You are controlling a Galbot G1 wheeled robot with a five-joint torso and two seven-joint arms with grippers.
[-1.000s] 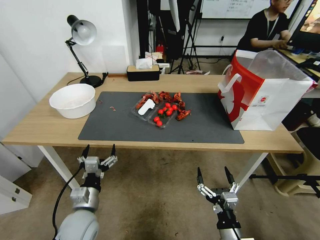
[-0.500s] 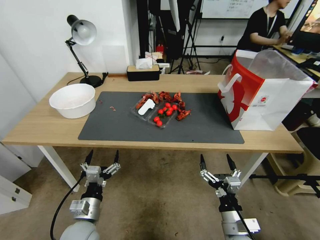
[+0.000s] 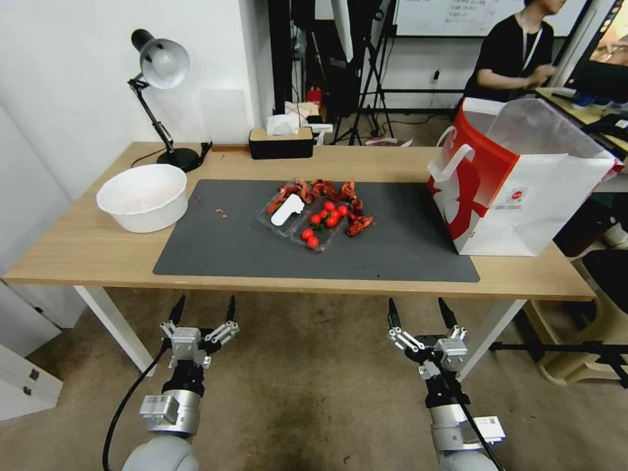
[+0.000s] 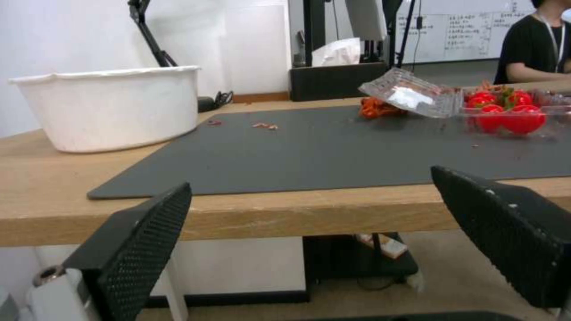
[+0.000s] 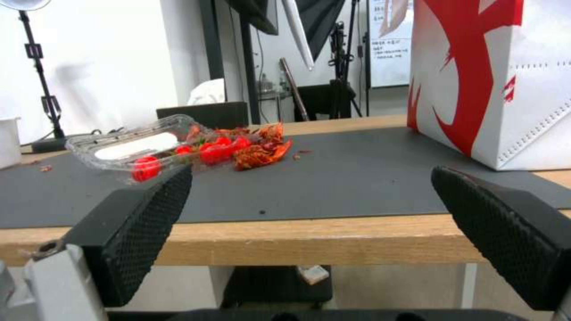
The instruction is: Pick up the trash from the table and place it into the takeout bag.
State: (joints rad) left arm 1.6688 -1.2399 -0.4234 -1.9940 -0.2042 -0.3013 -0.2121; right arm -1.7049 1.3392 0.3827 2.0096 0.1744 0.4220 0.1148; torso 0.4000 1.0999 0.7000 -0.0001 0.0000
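Both spread wide below the surface's near edge: left claw, right claw. Best to rise, then pinch the clear plastic clamshell of red scraps mid-mat by its rim.

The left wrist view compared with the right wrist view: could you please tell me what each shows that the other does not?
Left wrist view alone: most of the wide white plastic bowl on the light-wood table, and the open left gripper before its edge.

Right wrist view alone: the tall red-and-white paper takeout bag and the open right gripper.

Both: the dark grey mat, the clear plastic clamshell tray, red cherry tomatoes and reddish crayfish shells.
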